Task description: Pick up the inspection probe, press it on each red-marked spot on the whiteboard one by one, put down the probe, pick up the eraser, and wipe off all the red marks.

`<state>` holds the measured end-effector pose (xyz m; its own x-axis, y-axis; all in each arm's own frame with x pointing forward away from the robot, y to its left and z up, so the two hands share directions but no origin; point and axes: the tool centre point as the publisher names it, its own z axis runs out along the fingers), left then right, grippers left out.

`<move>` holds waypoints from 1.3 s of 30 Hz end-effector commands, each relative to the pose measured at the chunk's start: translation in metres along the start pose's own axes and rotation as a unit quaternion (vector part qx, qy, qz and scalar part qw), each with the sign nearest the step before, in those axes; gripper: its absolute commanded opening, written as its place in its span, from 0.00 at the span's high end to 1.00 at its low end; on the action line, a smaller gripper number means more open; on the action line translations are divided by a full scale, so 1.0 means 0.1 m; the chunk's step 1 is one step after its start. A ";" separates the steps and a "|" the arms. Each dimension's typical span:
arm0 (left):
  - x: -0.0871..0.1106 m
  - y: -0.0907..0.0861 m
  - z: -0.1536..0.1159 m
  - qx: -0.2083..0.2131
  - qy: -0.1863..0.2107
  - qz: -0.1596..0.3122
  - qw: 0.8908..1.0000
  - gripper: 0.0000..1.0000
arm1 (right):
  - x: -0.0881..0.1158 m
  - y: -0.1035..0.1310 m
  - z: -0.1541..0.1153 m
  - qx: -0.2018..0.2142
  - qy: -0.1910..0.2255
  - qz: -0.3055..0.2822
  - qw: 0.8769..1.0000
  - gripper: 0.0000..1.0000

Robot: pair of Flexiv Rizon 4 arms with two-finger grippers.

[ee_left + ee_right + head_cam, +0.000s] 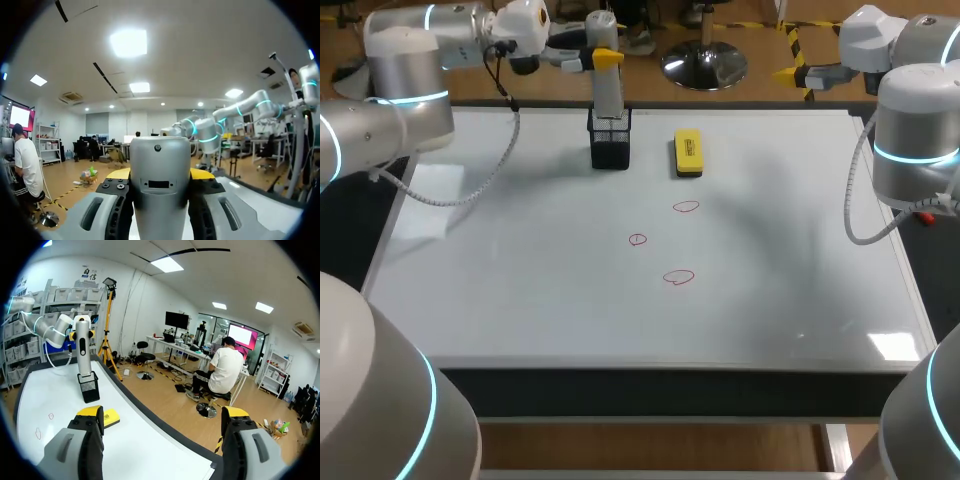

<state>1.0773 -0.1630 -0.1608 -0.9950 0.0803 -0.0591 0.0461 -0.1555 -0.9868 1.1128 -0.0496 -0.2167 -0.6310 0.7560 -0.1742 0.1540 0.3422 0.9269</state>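
Note:
The grey inspection probe [609,92] hangs upright, its lower end about at the rim of a black mesh holder [610,142] at the far middle of the whiteboard [520,285]. My left gripper [605,60] is shut on the probe's upper part; in the left wrist view the probe [160,185] fills the gap between the left gripper's [160,175] yellow tips. A yellow eraser [688,153] lies just right of the holder. Three red marks [686,207], [638,239], [678,277] sit mid-board. My right gripper [162,412] is open and holds nothing, past the board's far right corner [788,73]. From there it looks back at the probe [83,347], holder [88,386] and eraser [111,417].
The whiteboard covers nearly the whole table top, with a dark frame [670,380] along its near edge. My right arm's elbow [915,150] stands over the board's right edge.

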 end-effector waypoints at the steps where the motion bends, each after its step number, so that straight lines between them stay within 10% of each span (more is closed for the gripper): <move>1: 0.07 -0.20 -0.08 0.000 0.005 0.005 1.000 1.00 | 0.00 0.00 0.00 0.000 0.000 0.000 1.000 0.00; 16: 0.26 -0.33 -0.83 -0.011 0.006 0.036 0.999 1.00 | 0.00 0.00 0.00 0.000 0.000 0.000 1.000 0.00; 39: 0.51 0.10 -1.76 -0.033 -0.027 0.016 0.999 1.00 | 0.00 0.00 0.00 0.000 0.000 0.000 1.000 0.00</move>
<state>1.0454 0.0086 -0.1954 -0.9949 0.0351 -0.0947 0.0914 -0.0854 -0.9921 1.1127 -0.0496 -0.2167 -0.6310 0.7560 -0.1741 0.1541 0.3421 0.9269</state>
